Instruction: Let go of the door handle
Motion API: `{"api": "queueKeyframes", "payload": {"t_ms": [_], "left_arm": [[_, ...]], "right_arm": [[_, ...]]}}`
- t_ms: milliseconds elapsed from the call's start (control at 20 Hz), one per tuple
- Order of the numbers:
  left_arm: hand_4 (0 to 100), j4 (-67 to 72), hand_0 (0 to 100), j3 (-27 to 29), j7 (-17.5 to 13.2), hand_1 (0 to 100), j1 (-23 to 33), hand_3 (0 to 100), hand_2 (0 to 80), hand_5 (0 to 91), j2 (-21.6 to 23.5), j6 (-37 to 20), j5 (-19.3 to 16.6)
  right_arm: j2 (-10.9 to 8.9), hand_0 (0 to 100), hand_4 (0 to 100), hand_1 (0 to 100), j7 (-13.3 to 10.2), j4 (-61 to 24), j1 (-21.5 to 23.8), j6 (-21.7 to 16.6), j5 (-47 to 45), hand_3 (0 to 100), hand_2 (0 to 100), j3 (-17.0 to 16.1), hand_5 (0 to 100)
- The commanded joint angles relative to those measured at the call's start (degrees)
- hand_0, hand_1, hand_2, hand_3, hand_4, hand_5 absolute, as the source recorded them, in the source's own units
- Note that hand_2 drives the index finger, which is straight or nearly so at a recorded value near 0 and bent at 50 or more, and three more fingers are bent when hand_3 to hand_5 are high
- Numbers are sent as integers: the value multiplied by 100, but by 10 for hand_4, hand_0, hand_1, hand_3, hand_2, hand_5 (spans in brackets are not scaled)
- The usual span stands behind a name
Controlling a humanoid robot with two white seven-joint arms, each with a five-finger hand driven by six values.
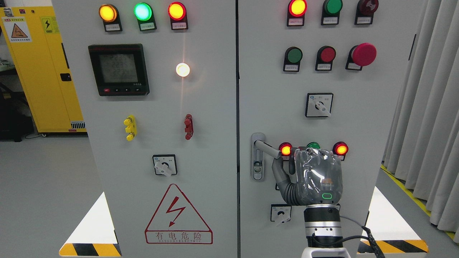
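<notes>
Grey right hand (311, 177), lower right of centre, has its thumb touching the tip of the door handle (267, 149); its fingers are relaxed, gripping nothing. Lower-left red warning triangle (178, 215) reads "有电危险".

Right hand (315, 177) rises from bottom edge right of middle, back of hand facing camera, in front of the right cabinet door (376, 107). Door handle (267, 148) juts out from its lock plate (258, 156), angled down to the right. Thumb (278, 170) sits just under the handle's free end, touching or nearly so; cannot tell. Fingers (304, 154) curl up beside the handle tip, not wrapped around it. Red lamp (285, 149) glows just right of the handle, another red lamp (340, 149) past the hand.
</notes>
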Motion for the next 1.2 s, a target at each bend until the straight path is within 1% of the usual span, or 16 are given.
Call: {"api": "queueKeyframes", "payload": {"t_ms": [0,1152], "left_arm": [[0,-88,120,0,-2,556,97,0,0,0,-7,5,8],[0,-88,120,0,-2,556,97,0,0,0,2,5,0]], "right_arm": [[0,671,1000,376,10,-5,-11,-2,0,1000,896,-21,1000],[0,675,1000,373,10,4,-99,7,-123,1000,895,-21,1000]]}}
